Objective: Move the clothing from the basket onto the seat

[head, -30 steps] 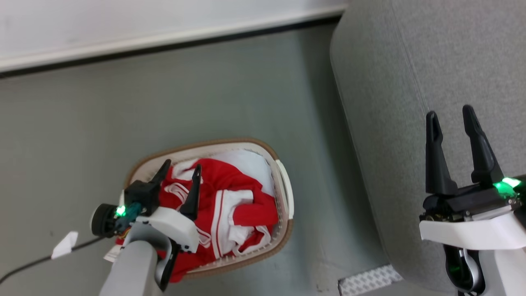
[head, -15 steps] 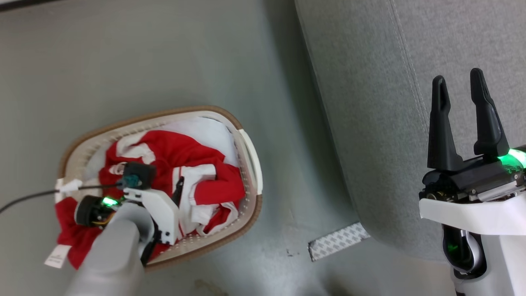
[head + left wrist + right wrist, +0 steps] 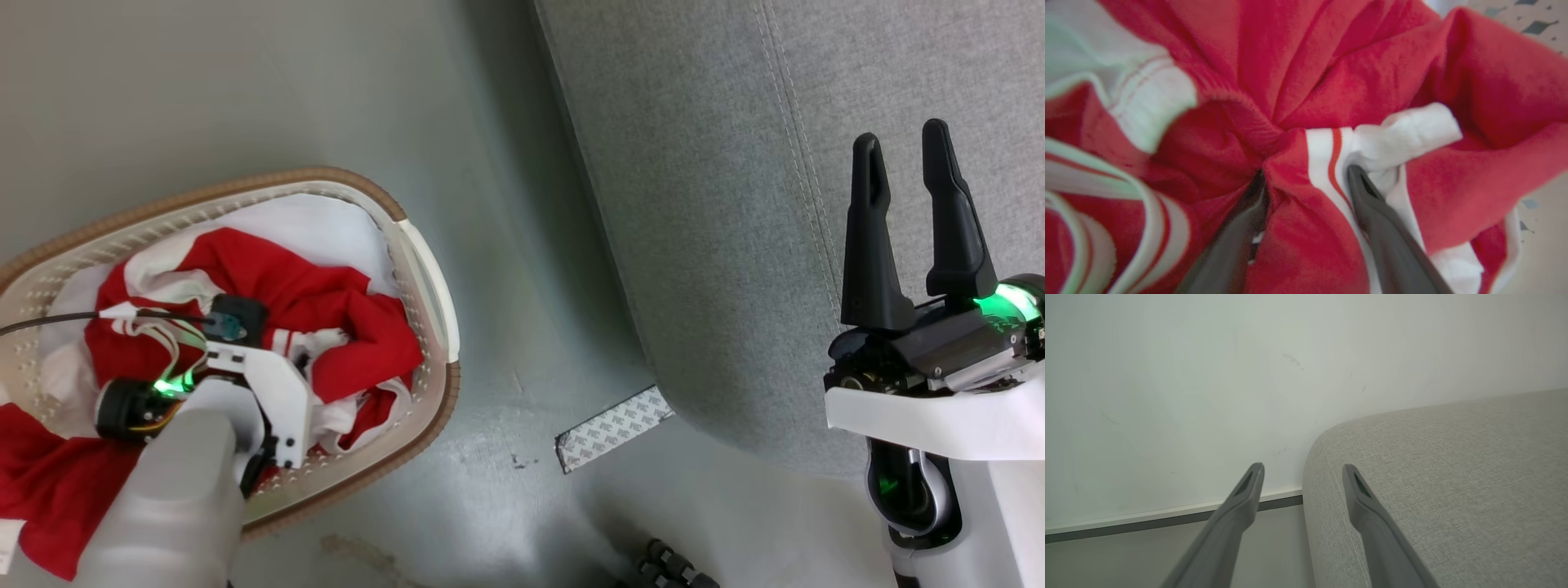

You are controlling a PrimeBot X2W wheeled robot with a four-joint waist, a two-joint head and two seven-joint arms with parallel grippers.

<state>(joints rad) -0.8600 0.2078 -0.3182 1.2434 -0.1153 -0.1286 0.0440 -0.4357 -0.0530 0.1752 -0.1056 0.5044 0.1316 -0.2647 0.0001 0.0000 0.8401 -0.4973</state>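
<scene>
The cream basket [image 3: 433, 269] with a brown rim stands on the floor at the left. In it lies the crumpled red clothing [image 3: 326, 302] with white stripes, one part hanging over the near rim [image 3: 49, 482]. My left arm reaches down into it, white wrist housing [image 3: 269, 392] on top. In the left wrist view my left gripper [image 3: 1306, 179] is open, fingers pressed into the clothing [image 3: 1372, 73] with a red-and-white fold between them. My right gripper [image 3: 900, 139] stands open and empty over the grey seat [image 3: 694, 163], also seen as gripper [image 3: 1303, 469] and seat [image 3: 1453, 457].
A plain white cloth [image 3: 318, 233] lies at the basket's far side. A black cable [image 3: 49, 321] runs to my left wrist. A patterned grey strip [image 3: 614, 429] lies on the floor by the seat's corner. A white wall [image 3: 1208, 375] with a baseboard [image 3: 1167, 518] stands behind.
The head camera has swung, shifting basket and seat left in the picture. My left gripper has gone down from above the clothing into it. The right gripper has stayed open over the seat.
</scene>
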